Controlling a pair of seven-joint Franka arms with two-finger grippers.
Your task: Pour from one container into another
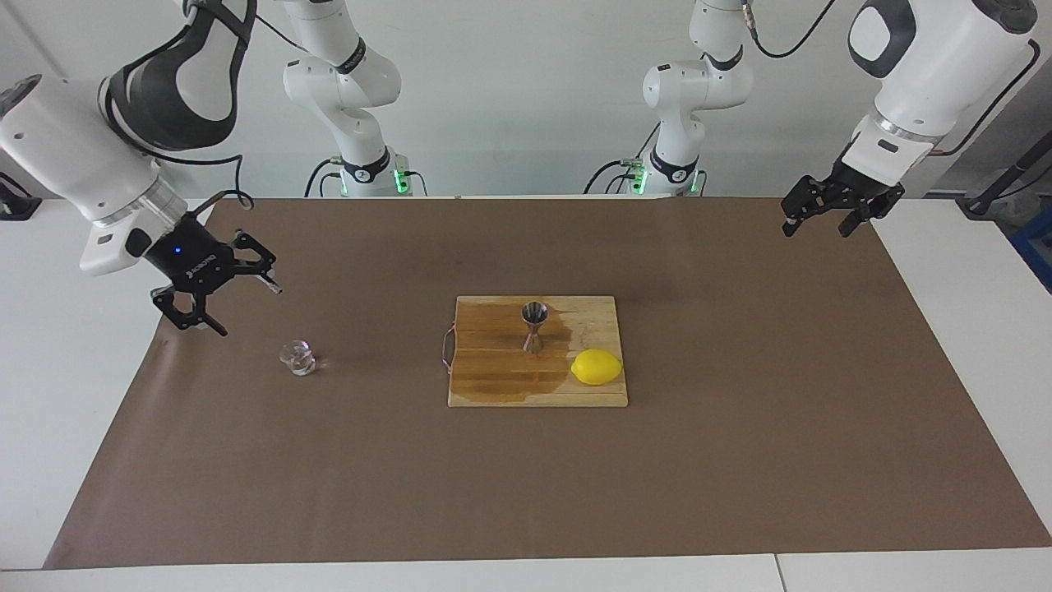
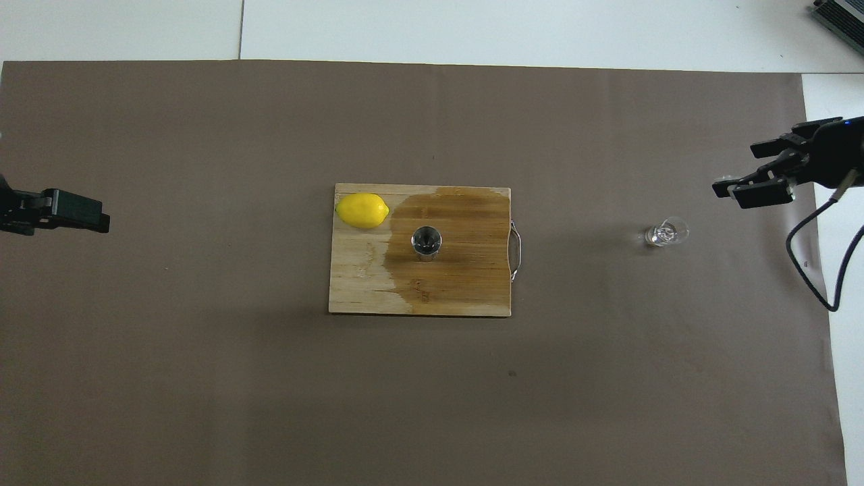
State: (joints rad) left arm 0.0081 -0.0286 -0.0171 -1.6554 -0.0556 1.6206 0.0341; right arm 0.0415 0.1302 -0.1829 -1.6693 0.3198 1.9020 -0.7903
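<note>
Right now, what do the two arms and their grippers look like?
Both arms are white with dark grey joint bands. The right gripper is black, skeletal, with a small blue light and white lettering, and a black cable loops to it. The left gripper is black too, with a dark cable along its forearm.

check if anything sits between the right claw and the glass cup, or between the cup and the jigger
Nothing visible does. The right claw hangs over bare brown paper beside the glass cup, and only paper and wet board lie between the cup and the jigger.
</note>
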